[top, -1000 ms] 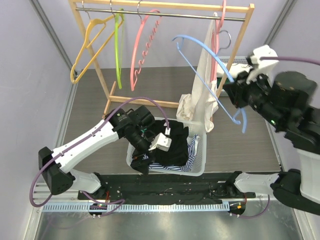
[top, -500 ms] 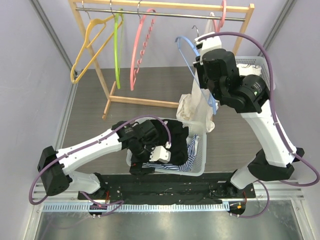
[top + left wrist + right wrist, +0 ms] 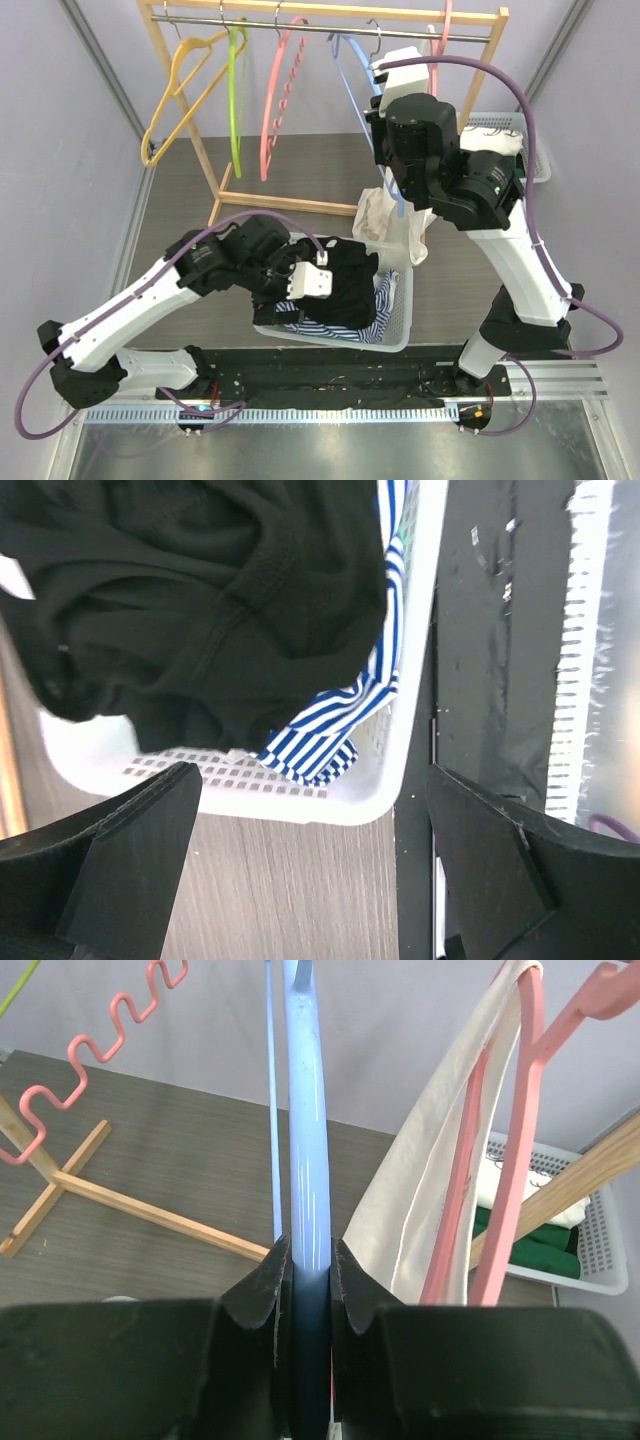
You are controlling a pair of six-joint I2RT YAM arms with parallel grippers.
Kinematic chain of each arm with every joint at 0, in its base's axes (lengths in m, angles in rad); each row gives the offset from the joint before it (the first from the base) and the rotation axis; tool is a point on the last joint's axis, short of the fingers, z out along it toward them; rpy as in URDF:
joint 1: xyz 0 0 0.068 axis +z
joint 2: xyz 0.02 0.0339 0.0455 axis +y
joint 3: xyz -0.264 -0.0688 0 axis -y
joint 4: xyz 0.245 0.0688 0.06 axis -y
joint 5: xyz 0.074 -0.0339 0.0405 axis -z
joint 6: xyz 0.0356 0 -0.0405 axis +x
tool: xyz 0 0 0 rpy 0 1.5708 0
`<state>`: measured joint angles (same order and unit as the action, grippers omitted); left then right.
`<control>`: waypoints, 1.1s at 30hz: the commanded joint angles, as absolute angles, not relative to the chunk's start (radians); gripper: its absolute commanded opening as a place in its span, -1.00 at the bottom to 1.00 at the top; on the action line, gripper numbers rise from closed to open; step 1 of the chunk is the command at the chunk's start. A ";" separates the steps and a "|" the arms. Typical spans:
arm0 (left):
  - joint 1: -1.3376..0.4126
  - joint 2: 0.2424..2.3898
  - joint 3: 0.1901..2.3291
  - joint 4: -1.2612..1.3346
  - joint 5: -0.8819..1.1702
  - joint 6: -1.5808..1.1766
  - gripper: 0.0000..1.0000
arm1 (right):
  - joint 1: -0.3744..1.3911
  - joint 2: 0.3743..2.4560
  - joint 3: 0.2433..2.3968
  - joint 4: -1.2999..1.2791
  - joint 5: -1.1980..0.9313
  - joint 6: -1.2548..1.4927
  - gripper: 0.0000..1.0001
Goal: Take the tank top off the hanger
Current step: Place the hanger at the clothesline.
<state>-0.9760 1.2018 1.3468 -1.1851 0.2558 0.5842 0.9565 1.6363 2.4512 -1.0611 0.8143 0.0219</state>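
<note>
My right gripper (image 3: 310, 1260) is shut on the stem of an empty light-blue hanger (image 3: 305, 1110), held up so its hook reaches the rail (image 3: 372, 28). A cream tank top (image 3: 410, 225) hangs on a pink hanger (image 3: 510, 1160) just right of it, its hem draping onto the white basket (image 3: 392, 335). My left gripper (image 3: 310, 780) is open and empty, low over the basket's near-left rim (image 3: 400, 750). A black garment (image 3: 345, 280) lies piled in the basket on a blue-striped one (image 3: 330, 725).
A wooden clothes rack (image 3: 320, 12) holds a yellow hanger (image 3: 180, 80), a green hanger (image 3: 237, 95) and a wavy pink hanger (image 3: 280, 95). A second white basket (image 3: 590, 1260) with green cloth sits at the back right. Grey walls close both sides.
My right arm has swung the blue hanger left and up from beside the rack to the rail. My left gripper has shifted slightly toward the rack over the basket and stayed open.
</note>
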 commanded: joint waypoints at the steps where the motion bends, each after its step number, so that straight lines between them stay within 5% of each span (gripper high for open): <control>1: -0.979 1.149 1.454 -1.310 0.334 0.606 0.99 | 0.965 1.652 2.488 -0.968 0.882 0.006 -0.98; 13: -0.977 1.072 1.526 -1.388 0.316 0.678 0.99 | 0.945 1.712 2.494 -0.847 0.919 -0.126 -0.98; 33: -0.966 1.025 1.532 -1.410 0.239 0.744 0.99 | 0.750 1.805 2.588 -0.861 0.618 0.038 -0.99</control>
